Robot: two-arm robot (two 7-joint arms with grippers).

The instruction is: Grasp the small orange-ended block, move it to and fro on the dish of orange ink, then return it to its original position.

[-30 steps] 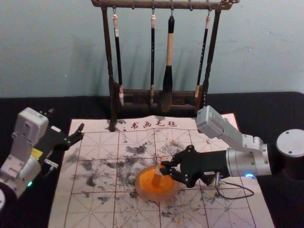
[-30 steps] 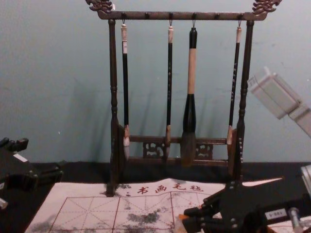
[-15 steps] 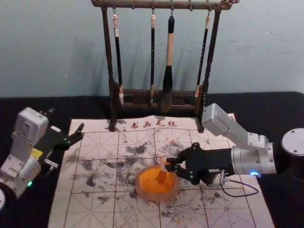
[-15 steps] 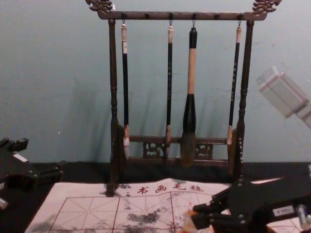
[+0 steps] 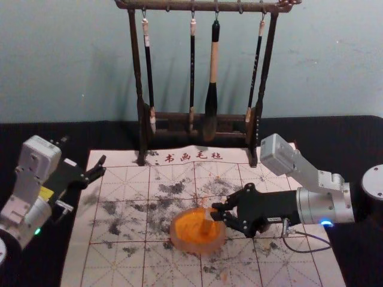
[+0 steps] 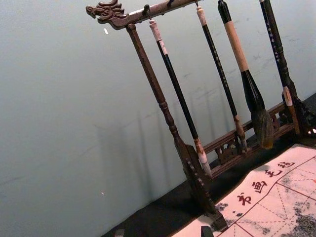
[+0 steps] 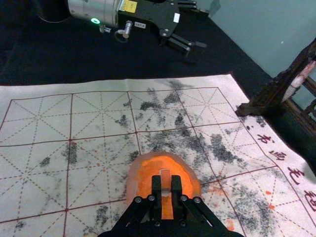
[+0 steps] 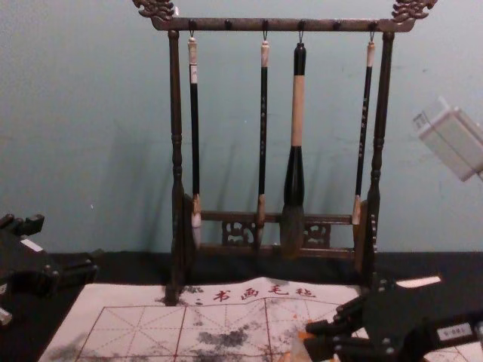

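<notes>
Your right gripper (image 5: pixel 216 211) is narrowed on the block (image 5: pixel 206 227), one finger on each side; it reaches in from the right, with the block over the right half of the dish (image 5: pixel 176 237), its orange part low and near the rim; you cannot tell whether its end touches the ink. The dish sits on the mat (image 5: pixel 119 263), well in from the side edges; to its left, you have a broad stretch of stained mat between it and your left gripper (image 5: pixel 84 153), which is parked at the mat's far left corner, its fingers wide apart and holding nothing.

On the far side, more mat lies between the dish and the rack (image 5: pixel 142 128), whose feet stand on the far margin; four brushes (image 5: pixel 213 78) hang from its bar, behind the work; on your right, mind the cable (image 5: pixel 305 251) looping below the right arm near the mat's right edge.
</notes>
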